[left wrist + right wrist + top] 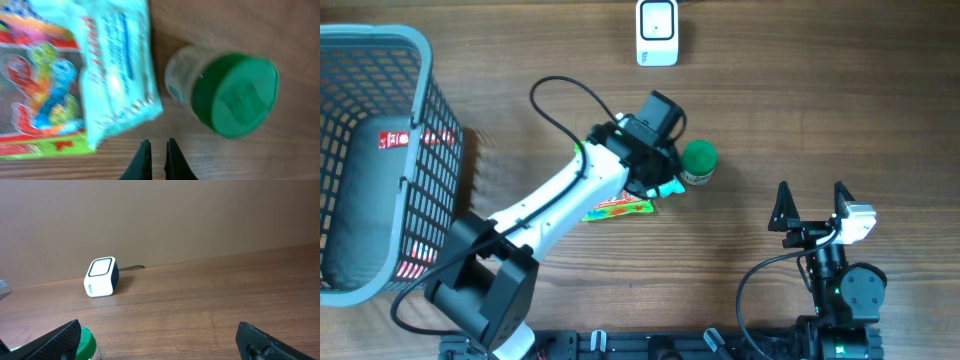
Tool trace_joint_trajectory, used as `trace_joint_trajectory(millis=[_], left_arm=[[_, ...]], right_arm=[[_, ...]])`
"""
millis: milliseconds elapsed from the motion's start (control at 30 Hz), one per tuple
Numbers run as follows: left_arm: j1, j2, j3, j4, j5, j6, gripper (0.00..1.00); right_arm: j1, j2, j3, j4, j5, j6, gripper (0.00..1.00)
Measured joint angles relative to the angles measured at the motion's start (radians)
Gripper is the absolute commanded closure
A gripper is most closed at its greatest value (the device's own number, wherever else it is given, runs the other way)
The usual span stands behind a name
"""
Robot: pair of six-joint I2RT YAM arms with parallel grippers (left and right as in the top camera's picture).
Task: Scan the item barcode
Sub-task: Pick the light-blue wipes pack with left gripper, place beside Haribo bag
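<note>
A jar with a green lid stands mid-table, next to a colourful candy packet with a pale teal packet lying partly on it. In the left wrist view the green-lidded jar is on the right, the teal packet and candy packet on the left. My left gripper hovers over the bare wood between them, shut on nothing. The white barcode scanner sits at the far edge. My right gripper stands open to the right of the jar, holding nothing.
A grey mesh basket fills the left side, with a red and white item inside. The scanner has a cable running back toward the wall. The left arm's black cable loops over the table.
</note>
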Motion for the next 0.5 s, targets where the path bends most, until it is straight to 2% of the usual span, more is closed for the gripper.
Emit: trace_joint_trajectory(millis=[167,333,433,500], left_arm=[[-0.035,0.0,-0.002,-0.006,-0.031,-0.006,0.96],[-0.018,-0.009,-0.001,-0.018,-0.129,-0.011,0.96],[0.042,-0.108,0.065,-0.135,-0.286,0.028,0.96],[0.098,-0.235,0.161,-0.153,-0.394,0.07,0.96]], right_arm=[[0.0,0.0,0.0,0.0,0.0,0.0,0.0],[0.0,0.0,0.0,0.0,0.0,0.0,0.0],[0.0,0.0,0.0,0.0,0.0,0.0,0.0],[0.0,0.0,0.0,0.0,0.0,0.0,0.0]])
